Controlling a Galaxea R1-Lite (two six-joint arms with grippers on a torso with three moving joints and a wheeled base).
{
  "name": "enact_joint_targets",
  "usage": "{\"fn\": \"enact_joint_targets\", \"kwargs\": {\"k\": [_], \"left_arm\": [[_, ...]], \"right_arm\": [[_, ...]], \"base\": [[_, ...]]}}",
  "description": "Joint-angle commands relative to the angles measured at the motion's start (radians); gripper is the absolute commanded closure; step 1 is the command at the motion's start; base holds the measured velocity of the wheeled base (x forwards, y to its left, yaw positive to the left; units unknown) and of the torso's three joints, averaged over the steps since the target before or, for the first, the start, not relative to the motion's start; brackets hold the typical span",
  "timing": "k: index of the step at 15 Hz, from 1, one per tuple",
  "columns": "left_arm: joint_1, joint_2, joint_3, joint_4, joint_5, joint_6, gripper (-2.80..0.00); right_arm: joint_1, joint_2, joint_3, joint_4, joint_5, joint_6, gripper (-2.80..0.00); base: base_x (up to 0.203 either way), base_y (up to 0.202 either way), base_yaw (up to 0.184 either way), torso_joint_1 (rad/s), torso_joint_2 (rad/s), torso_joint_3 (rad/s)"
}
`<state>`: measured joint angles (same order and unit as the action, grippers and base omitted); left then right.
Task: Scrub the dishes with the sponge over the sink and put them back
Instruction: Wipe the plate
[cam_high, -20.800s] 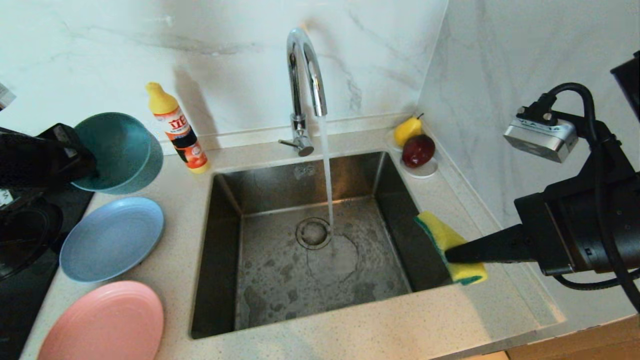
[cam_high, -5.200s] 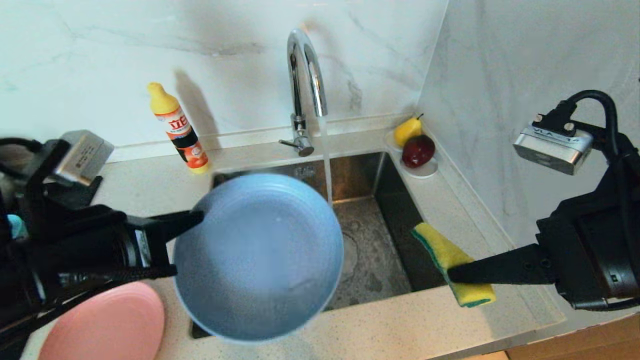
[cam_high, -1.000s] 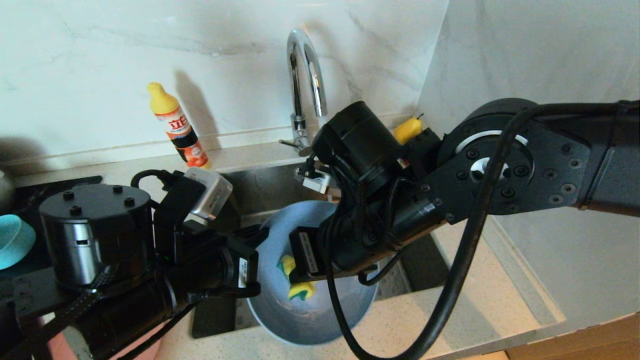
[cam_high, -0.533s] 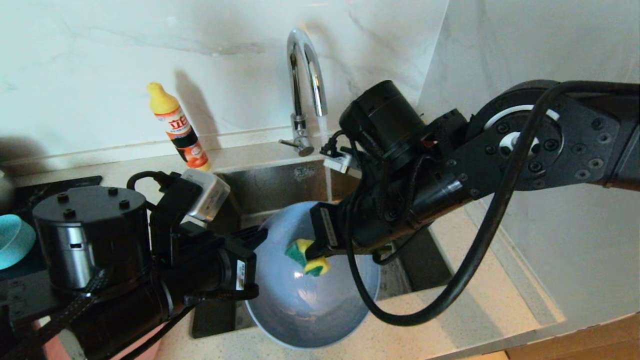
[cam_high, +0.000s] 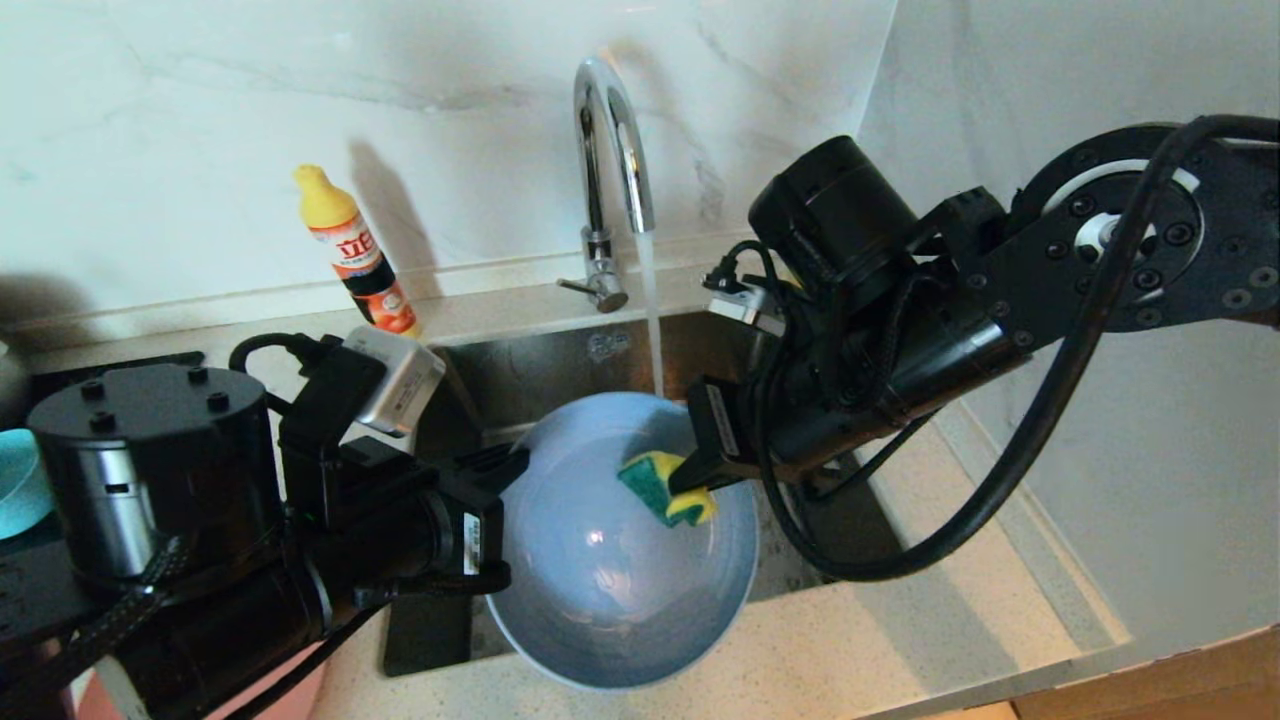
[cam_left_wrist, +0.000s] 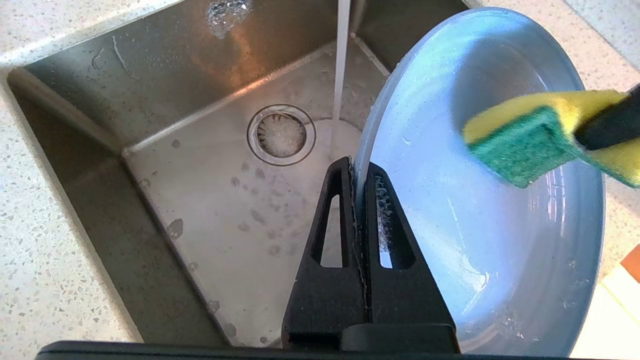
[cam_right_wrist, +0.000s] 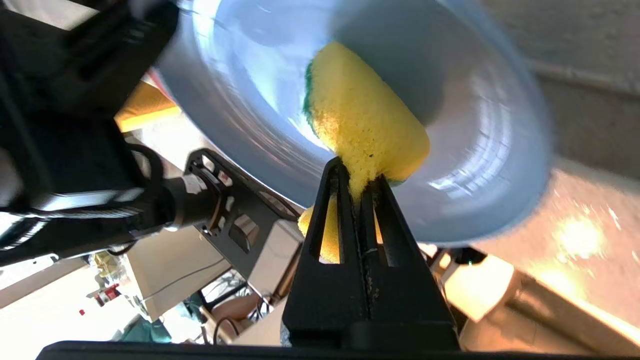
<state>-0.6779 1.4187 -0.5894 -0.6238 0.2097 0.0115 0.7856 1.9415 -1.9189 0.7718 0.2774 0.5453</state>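
Observation:
The grey-blue plate (cam_high: 610, 590) hangs tilted over the sink (cam_high: 560, 370), its hollow face turned up and to the right. My left gripper (cam_high: 515, 460) is shut on its left rim; the left wrist view shows the rim pinched between both fingers (cam_left_wrist: 356, 167). My right gripper (cam_high: 680, 480) is shut on the yellow and green sponge (cam_high: 660, 485). The sponge presses on the plate's inner face near its upper right edge (cam_right_wrist: 360, 120). A teal bowl (cam_high: 15, 480) shows at the far left, and a sliver of the pink plate (cam_high: 295, 695) below my left arm.
Water (cam_high: 652, 320) runs from the chrome faucet (cam_high: 610, 150) and falls just behind the plate's far rim, down by the drain (cam_left_wrist: 281, 134). A detergent bottle (cam_high: 355, 255) stands at the back left. A speckled counter (cam_high: 850, 650) borders the sink, with a marble wall on the right.
My right gripper has dragged the sponge across the plate, from near its middle up towards its upper right edge. Before that, my left gripper brought the plate from the counter to over the sink.

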Motion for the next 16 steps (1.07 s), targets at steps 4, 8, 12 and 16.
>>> {"fn": "enact_joint_targets", "kwargs": {"k": [4, 8, 12, 16], "left_arm": [[0.007, -0.032, -0.01, -0.001, 0.004, -0.002, 0.0], [0.009, -0.03, -0.023, 0.0, 0.01, -0.005, 0.0], [0.011, -0.023, -0.048, 0.003, 0.014, -0.005, 0.0], [0.011, -0.02, -0.046, 0.004, 0.015, -0.011, 0.0]], "right_arm": [[-0.005, -0.038, 0.065, 0.042, 0.003, 0.0, 0.0], [0.024, -0.063, 0.139, 0.043, 0.008, -0.002, 0.0], [0.092, -0.066, 0.154, 0.038, 0.008, 0.001, 0.0], [0.155, -0.018, 0.132, 0.028, 0.006, 0.002, 0.0]], "base": [[0.0, 0.0, 0.0, 0.0, 0.0, 0.0], [0.0, 0.0, 0.0, 0.0, 0.0, 0.0], [0.0, 0.0, 0.0, 0.0, 0.0, 0.0], [0.0, 0.0, 0.0, 0.0, 0.0, 0.0]]}}
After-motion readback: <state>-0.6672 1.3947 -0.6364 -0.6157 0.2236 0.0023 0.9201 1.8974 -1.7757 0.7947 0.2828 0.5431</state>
